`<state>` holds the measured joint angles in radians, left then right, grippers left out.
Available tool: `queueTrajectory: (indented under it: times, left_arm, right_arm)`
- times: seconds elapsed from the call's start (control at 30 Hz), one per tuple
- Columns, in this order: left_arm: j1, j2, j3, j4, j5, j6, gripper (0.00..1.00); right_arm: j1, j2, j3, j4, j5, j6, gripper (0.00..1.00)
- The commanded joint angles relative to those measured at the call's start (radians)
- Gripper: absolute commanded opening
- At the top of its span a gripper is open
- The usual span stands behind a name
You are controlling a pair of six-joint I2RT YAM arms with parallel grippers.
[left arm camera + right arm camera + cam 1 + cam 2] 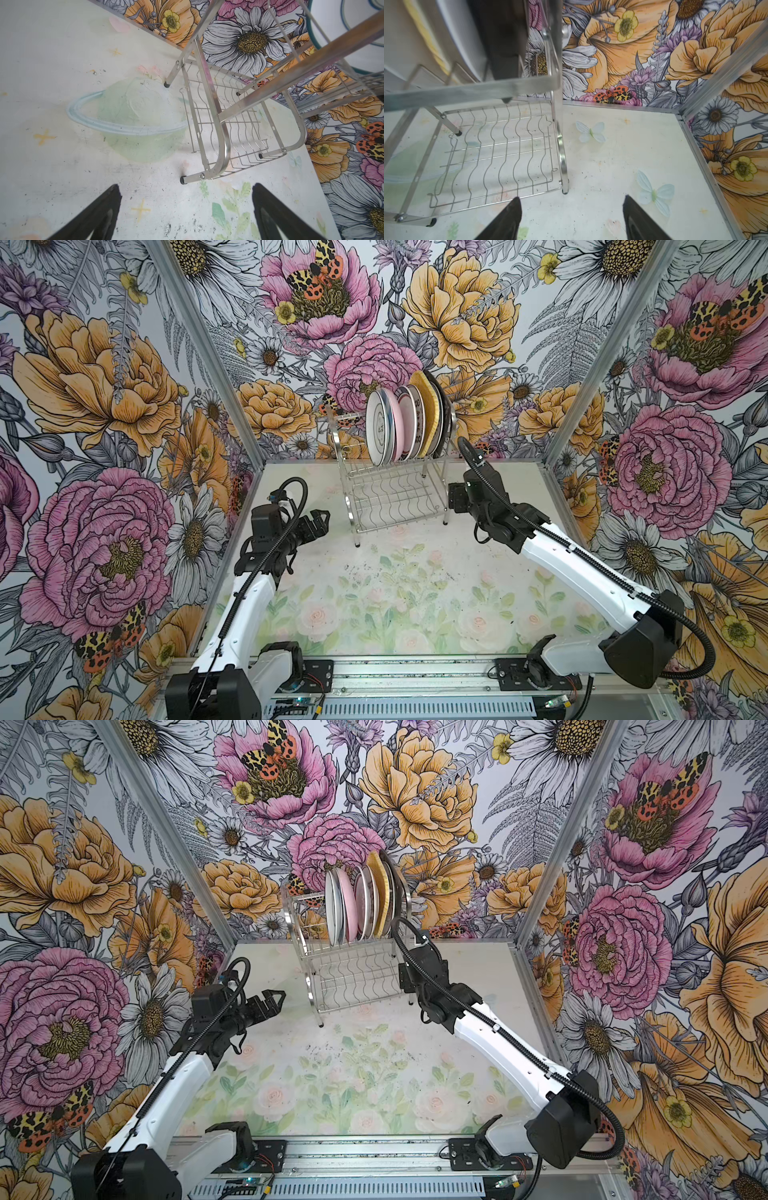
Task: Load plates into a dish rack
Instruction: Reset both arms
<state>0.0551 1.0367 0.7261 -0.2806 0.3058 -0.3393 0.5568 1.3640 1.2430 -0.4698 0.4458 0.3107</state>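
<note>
Pose: left gripper (322,521) level, aimed at dish rack (471,91), jaws wide, empty | right gripper (572,200) low beside rack leg, jaws apart, empty | plates (405,425) slotted upright

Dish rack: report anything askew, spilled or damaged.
Nothing is spilled or broken. The plates stand on edge, bunched at one end of the upper tier of the dish rack. Only dark specks on the tabletop stand out.
</note>
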Motion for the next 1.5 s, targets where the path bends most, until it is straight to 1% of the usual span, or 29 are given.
queueTrajectory:
  times: [0.0,0.13,0.27,0.43,0.5,0.67,0.8,1.0,1.23,1.37,1.47]
  left_arm:
    - [-0.005,0.016,0.002,0.073,-0.098,0.057,0.99]
    - [-0.001,0.030,-0.032,0.169,-0.139,0.074,0.99]
    - [0.007,0.040,-0.084,0.294,-0.176,0.086,0.99]
    - [0.016,0.092,-0.115,0.406,-0.226,0.121,0.99]
    - [0.023,0.112,-0.146,0.486,-0.235,0.132,0.99]
    - [0.040,0.169,-0.184,0.611,-0.255,0.153,0.99]
    - [0.054,0.205,-0.206,0.666,-0.265,0.178,0.99]
    - [0.063,0.234,-0.245,0.761,-0.286,0.226,0.99]
    - [0.050,0.298,-0.285,0.906,-0.309,0.257,0.99]
    - [0.036,0.350,-0.308,1.000,-0.329,0.270,0.99]
    - [0.024,0.374,-0.332,1.063,-0.344,0.277,0.99]
  right_arm:
    - [-0.070,-0.042,-0.067,0.101,-0.103,-0.027,0.79]
    - [-0.153,-0.042,-0.142,0.174,-0.147,-0.053,0.82]
    - [-0.229,-0.045,-0.229,0.273,-0.160,-0.092,0.87]
    - [-0.344,-0.046,-0.347,0.417,-0.196,-0.125,0.92]
    - [-0.391,-0.040,-0.398,0.485,-0.209,-0.131,0.93]
    - [-0.462,-0.015,-0.492,0.609,-0.201,-0.171,0.95]
    - [-0.495,0.006,-0.571,0.706,-0.186,-0.183,0.96]
    - [-0.517,0.033,-0.662,0.862,-0.158,-0.201,0.97]
    - [-0.528,0.064,-0.730,1.035,-0.163,-0.225,0.97]
    - [-0.535,0.089,-0.754,1.104,-0.177,-0.220,0.97]
    - [-0.537,0.114,-0.791,1.190,-0.182,-0.219,0.97]
